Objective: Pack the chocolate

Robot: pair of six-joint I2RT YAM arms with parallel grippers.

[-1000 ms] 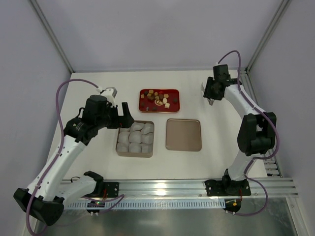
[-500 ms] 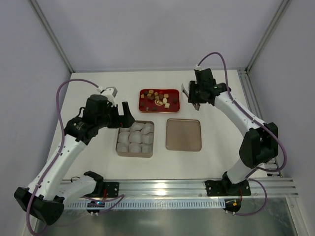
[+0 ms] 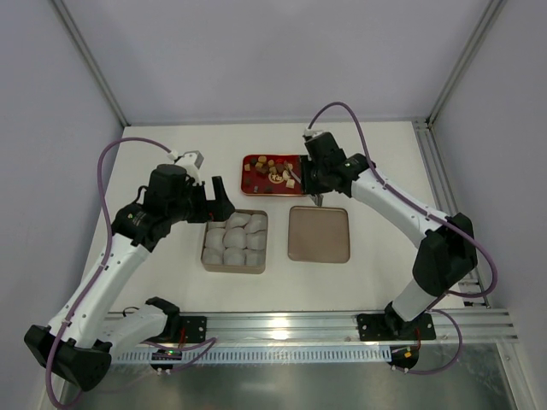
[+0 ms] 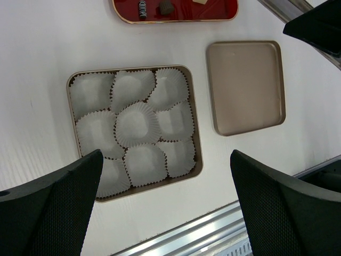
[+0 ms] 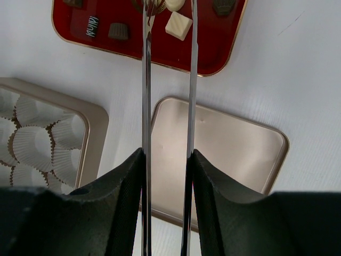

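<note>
The chocolate [image 3: 273,172], tiny dark, tan and cream pieces, lies in a red tray [image 3: 253,161] at the back. My right gripper [image 3: 309,181] hangs at the tray's right end, shut on thin metal tongs [image 5: 145,80]. Their two blades stand apart and reach over the tray near a cream piece [image 5: 178,25] and dark pieces [image 5: 118,32]. I see nothing held between the blades. My left gripper [image 3: 214,201] is open, above the back edge of the tan tin [image 4: 196,133] filled with white paper cups [image 4: 137,124]. No chocolate shows in the cups.
The tin's flat tan lid [image 3: 319,233] lies to the right of the tin, under the right wrist. A metal rail [image 3: 342,326] runs along the near table edge. Frame posts stand at the back corners.
The right arm has swung left from the back right corner to the red tray, carrying the tongs. The left arm has not moved.
</note>
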